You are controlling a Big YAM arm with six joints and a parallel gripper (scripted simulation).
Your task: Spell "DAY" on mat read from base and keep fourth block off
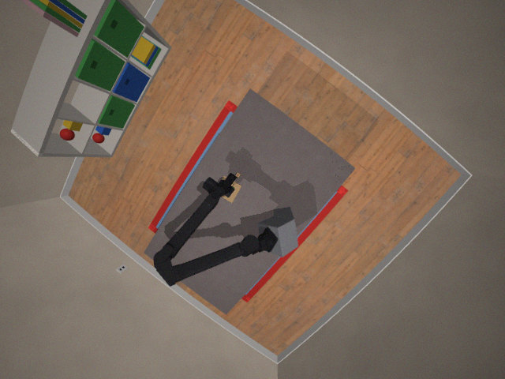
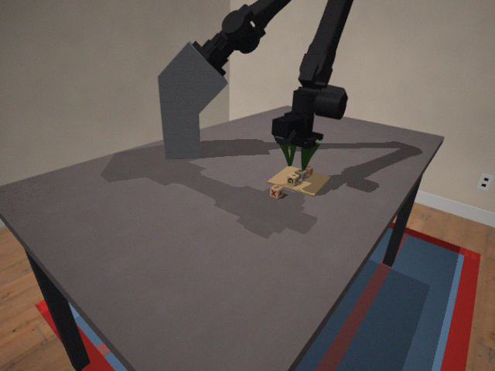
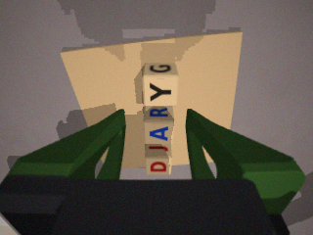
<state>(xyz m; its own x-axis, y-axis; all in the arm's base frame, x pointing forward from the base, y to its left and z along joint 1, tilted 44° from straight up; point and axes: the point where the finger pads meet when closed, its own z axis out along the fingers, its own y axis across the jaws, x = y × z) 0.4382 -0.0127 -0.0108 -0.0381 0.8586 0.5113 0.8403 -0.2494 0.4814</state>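
The mat (image 3: 210, 69) (image 2: 319, 186) lies flat on the table. The D block (image 3: 157, 166) (image 2: 308, 171), A block (image 3: 158, 134) (image 2: 300, 174) and Y block (image 3: 160, 92) (image 2: 292, 179) stand close together on it in a nearly straight row. From the base their tops read D, A, Y, left to right, upright. D is close to the mat's edge; its exact margin is hard to tell. The fourth block (image 2: 275, 192) (image 1: 237, 174), with a red X on a side, lies on the table off the mat. My gripper (image 3: 156, 117) (image 2: 297, 168) is open above the row, holding nothing.
The grey base stand (image 2: 179, 120) (image 1: 285, 232) rises from the table (image 2: 179, 259) (image 1: 281, 134). The arm arches to the gripper and partly hides the mat in the top view. Shelves (image 1: 81, 98) stand beyond the table on the floor.
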